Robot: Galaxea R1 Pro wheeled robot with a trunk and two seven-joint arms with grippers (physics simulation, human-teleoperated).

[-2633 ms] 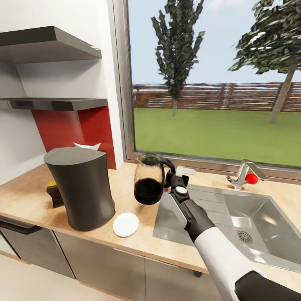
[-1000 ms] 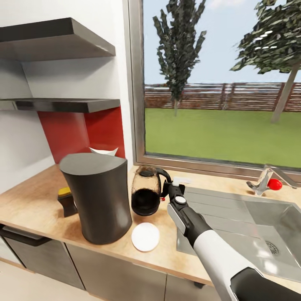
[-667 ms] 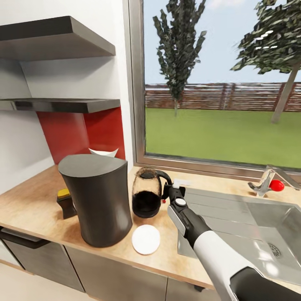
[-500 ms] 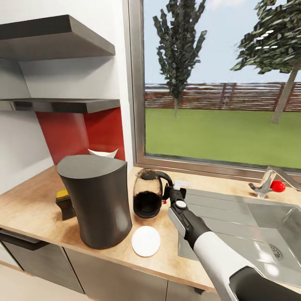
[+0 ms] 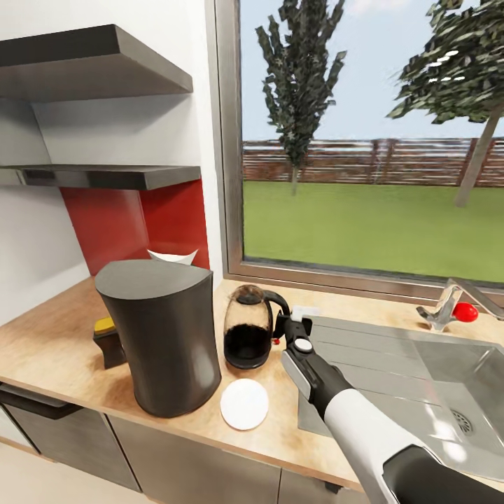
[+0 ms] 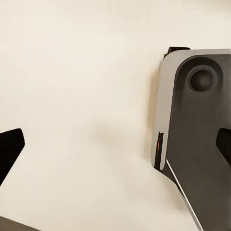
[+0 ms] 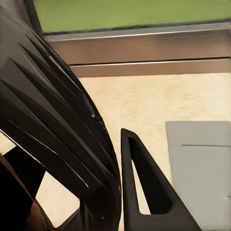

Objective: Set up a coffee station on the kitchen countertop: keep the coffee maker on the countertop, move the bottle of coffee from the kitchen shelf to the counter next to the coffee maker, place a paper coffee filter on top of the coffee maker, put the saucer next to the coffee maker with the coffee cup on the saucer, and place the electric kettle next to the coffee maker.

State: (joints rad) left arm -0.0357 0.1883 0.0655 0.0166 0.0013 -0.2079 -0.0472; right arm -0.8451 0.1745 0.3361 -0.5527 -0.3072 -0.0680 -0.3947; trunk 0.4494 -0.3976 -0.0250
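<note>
The tall dark grey coffee maker [image 5: 157, 336] stands on the wooden countertop [image 5: 56, 350]. Just to its right is the glass electric kettle [image 5: 246, 336], upright with dark liquid in it. My right gripper [image 5: 283, 326] is shut on the kettle's black handle [image 7: 62, 144], with one finger [image 7: 144, 192] beside it. A white saucer [image 5: 244, 404] lies in front of the kettle. The coffee bottle [image 5: 108, 341] with a yellow lid sits left of the coffee maker. A white paper filter [image 5: 171, 255] peeks out behind the maker. My left gripper [image 6: 115, 149] hangs open over pale floor.
A steel sink [image 5: 448, 378] with a red-knobbed tap [image 5: 451, 310] lies to the right of my arm. Two grey wall shelves [image 5: 105, 175] hang above the counter's left part. A window sill [image 5: 336, 280] runs behind the kettle. The robot's grey base [image 6: 197, 144] is under the left gripper.
The camera view shifted left since the oldest frame. The right gripper brought the kettle closer to the coffee maker and lowered it slightly; it now stands upright.
</note>
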